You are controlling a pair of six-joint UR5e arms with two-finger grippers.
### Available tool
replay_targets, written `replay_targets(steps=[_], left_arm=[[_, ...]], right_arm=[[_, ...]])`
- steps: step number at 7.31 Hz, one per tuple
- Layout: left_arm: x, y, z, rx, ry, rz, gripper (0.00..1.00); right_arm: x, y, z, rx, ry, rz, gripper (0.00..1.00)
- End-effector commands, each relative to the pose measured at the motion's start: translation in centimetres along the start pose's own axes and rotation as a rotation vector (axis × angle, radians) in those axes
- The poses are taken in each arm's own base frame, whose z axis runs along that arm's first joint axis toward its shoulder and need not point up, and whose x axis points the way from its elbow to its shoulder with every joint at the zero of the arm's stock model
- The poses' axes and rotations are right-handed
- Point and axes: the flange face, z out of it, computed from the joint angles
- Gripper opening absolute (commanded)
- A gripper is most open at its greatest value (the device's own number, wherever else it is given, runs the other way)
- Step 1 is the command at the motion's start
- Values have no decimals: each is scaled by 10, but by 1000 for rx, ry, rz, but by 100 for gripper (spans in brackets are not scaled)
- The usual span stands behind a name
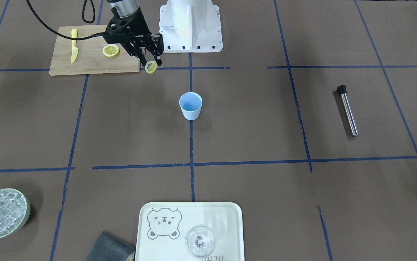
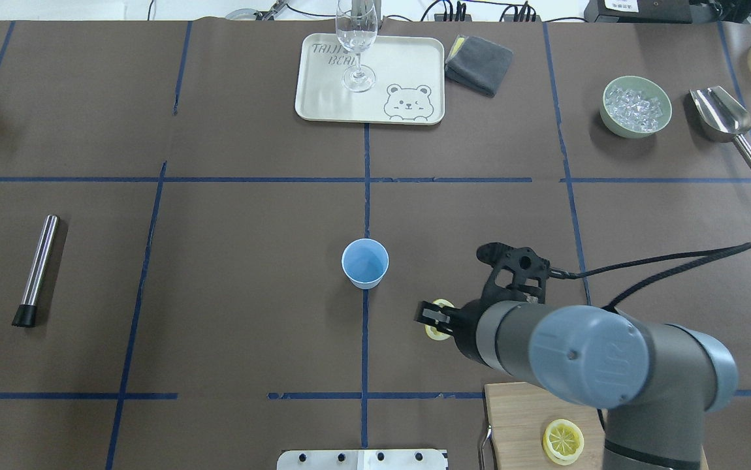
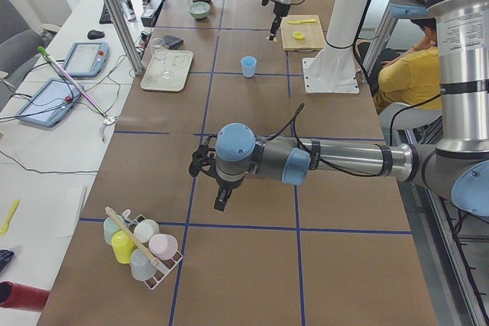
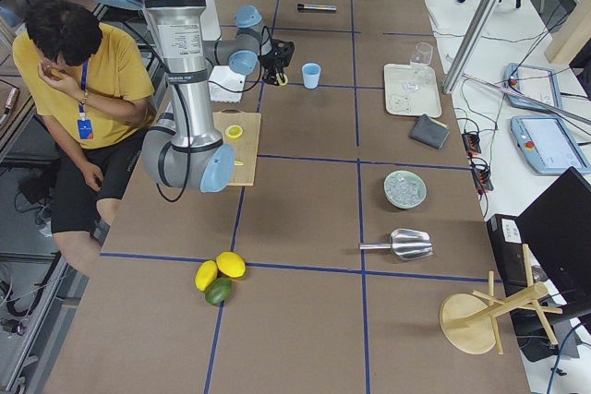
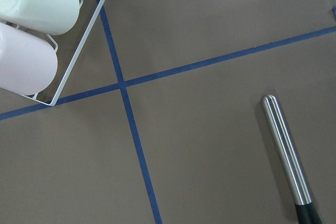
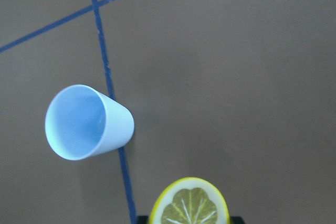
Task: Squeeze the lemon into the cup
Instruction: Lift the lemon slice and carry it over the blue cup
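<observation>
Yellow-rimmed lemon [image 6: 189,205] pinched in right gripper [image 1: 152,62], near cup [image 1: 190,105] but not over it, so squeeze looks undone; left gripper [image 3: 220,201], can't tell

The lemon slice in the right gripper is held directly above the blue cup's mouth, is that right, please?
Not quite: the right gripper holds the lemon slice well short of the blue cup, near the cutting board, not above its mouth, as the exterior front-facing view shows.
</observation>
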Motion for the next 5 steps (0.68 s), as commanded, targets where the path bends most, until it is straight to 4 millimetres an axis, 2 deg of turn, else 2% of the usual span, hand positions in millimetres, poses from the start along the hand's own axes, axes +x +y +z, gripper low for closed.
replay_targets(steps=[1, 2, 3, 5], left_arm=[[0, 2, 1, -2, 1, -2, 100], [0, 1, 1, -1, 1, 0, 100], [0, 1, 1, -1, 0, 0, 100], [0, 1, 0, 0, 1, 1, 100]], right_arm=[[-66, -28, 25, 50, -5, 70, 60], [-90, -38, 40, 60, 2, 81, 60], [-106, -37, 55, 61, 16, 84, 60], [-113, -38, 64, 63, 22, 83, 60]])
